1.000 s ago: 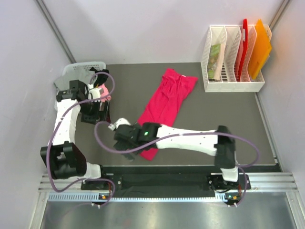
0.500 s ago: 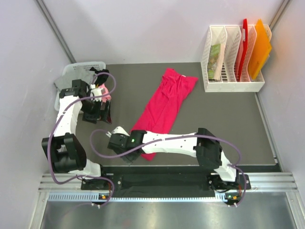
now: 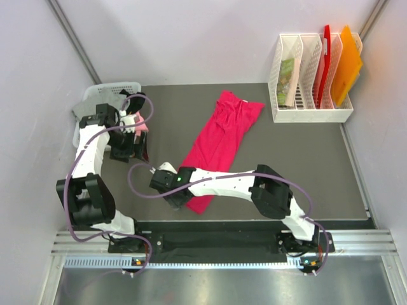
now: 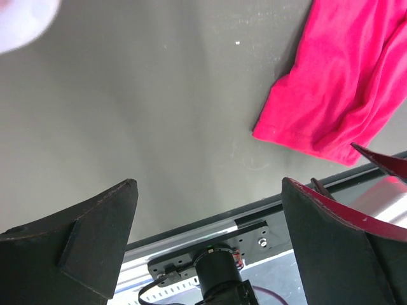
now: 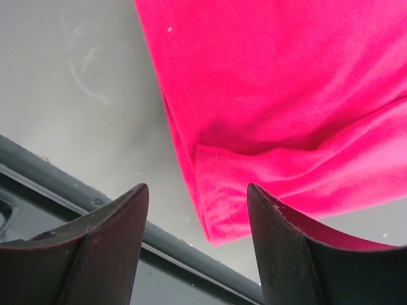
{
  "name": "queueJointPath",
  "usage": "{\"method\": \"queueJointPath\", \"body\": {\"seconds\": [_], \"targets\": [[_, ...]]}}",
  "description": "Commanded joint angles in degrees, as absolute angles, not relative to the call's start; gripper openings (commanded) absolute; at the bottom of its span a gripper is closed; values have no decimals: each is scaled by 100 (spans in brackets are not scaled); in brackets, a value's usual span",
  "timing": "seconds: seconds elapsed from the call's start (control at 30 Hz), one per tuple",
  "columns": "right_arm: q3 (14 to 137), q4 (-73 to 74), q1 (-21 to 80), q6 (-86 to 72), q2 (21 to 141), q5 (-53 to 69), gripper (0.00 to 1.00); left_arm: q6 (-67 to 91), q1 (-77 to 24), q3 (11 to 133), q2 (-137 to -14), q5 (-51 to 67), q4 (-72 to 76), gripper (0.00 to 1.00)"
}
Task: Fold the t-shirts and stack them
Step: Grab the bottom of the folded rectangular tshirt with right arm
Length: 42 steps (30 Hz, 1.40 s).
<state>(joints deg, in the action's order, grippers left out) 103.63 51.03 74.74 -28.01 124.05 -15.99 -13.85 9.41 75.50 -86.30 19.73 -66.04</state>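
Observation:
A crimson-red t-shirt (image 3: 222,130) lies folded lengthwise as a long strip on the dark table, running from back centre toward the near edge. Its near hem shows in the right wrist view (image 5: 267,114) and in the left wrist view (image 4: 337,89). My right gripper (image 3: 172,194) is open just above the shirt's near left corner, its jaws on either side of the hem corner (image 5: 216,210). My left gripper (image 3: 130,149) is open and empty over bare table, left of the shirt. Grey, pink and black shirts (image 3: 130,114) lie heaped in the white basket (image 3: 114,88).
A white file rack (image 3: 311,82) with red and orange folders stands at the back right. The table's near edge and metal rail (image 5: 76,203) run just beneath the right gripper. Walls close in both sides.
My right gripper swung left past the shirt's near corner, then came back right over that corner. My left gripper shifted slightly near the basket. The red shirt has not moved.

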Motion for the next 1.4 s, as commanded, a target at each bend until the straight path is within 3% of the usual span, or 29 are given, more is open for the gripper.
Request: {"method": "queueJointPath", "body": {"seconds": [0.0, 0.33, 0.83, 1.37], "targets": [[10169, 4773, 7444, -2707, 12393, -1503, 64, -1204, 1011, 7857, -8789, 1916, -6460, 99], [9686, 4412, 7427, -2716, 12348, -1318, 64, -1125, 1134, 7761, -8947, 1951, -6390, 99], [10687, 5089, 7400, -2391, 12392, -1565, 63, -1099, 1134, 7576, -8912, 1995, -6284, 99], [10556, 4808, 7119, -2347, 12665, -1213, 59, -1195, 1204, 7831, -9079, 1898, -6390, 99]]}}
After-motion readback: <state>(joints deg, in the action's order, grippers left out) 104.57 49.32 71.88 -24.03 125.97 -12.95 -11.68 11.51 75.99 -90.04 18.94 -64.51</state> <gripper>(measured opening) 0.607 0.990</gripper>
